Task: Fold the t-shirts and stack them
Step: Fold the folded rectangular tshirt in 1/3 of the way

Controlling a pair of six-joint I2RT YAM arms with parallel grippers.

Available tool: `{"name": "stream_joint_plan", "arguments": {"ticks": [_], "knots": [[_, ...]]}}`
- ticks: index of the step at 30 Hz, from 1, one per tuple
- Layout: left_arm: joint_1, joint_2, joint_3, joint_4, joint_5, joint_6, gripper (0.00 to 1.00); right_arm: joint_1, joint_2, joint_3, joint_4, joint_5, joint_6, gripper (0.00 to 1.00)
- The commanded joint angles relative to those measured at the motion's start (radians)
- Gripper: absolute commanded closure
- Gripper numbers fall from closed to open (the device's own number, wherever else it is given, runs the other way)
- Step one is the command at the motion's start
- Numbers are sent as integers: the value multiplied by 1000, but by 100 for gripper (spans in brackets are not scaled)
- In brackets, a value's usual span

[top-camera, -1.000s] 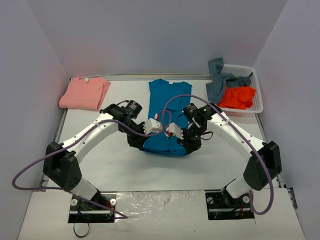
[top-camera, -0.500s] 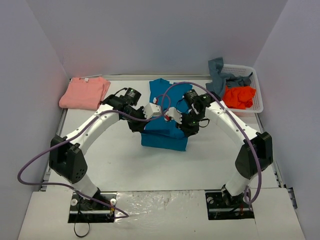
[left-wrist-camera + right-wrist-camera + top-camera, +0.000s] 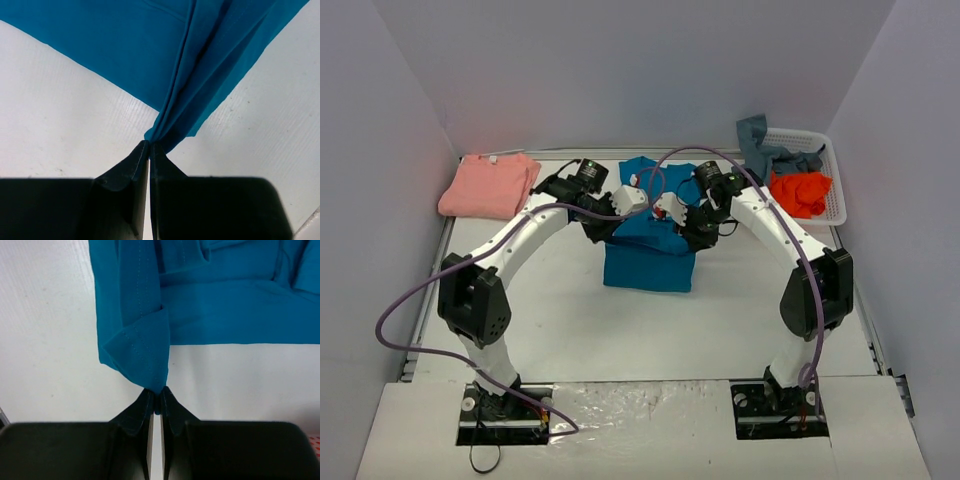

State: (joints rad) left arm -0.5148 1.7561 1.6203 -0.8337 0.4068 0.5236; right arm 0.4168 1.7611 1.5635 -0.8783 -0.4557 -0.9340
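The teal-blue t-shirt (image 3: 650,250) lies at the table's middle, its near part lifted and folded toward the back. My left gripper (image 3: 604,232) is shut on the shirt's left corner; in the left wrist view the cloth (image 3: 200,65) bunches into the closed tips (image 3: 149,145). My right gripper (image 3: 694,234) is shut on the right corner; in the right wrist view the hemmed corner (image 3: 145,350) hangs from the closed tips (image 3: 158,391). A folded salmon-pink shirt (image 3: 490,185) lies at the back left. The orange shirt (image 3: 798,192) and grey-blue shirt (image 3: 760,155) sit in the basket.
The white lattice basket (image 3: 832,180) stands at the back right, the grey-blue shirt draped over its left rim. Grey walls close in the table on the left, right and back. Purple cables loop over both arms above the teal shirt.
Both grippers have carried the teal shirt's near edge toward the back of the table, doubling the shirt over itself. The arms have stretched farther out.
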Motion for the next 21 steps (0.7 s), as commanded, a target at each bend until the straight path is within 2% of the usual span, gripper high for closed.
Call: {"name": "stream_joint_plan", "arguments": {"ticks": [1, 21], "knots": [[-11, -9, 79, 11, 7, 55, 98, -26, 46, 64, 30, 35, 60, 100], [19, 289, 417, -44, -8, 118, 98, -124, 299, 325, 55, 54, 49, 100]]}}
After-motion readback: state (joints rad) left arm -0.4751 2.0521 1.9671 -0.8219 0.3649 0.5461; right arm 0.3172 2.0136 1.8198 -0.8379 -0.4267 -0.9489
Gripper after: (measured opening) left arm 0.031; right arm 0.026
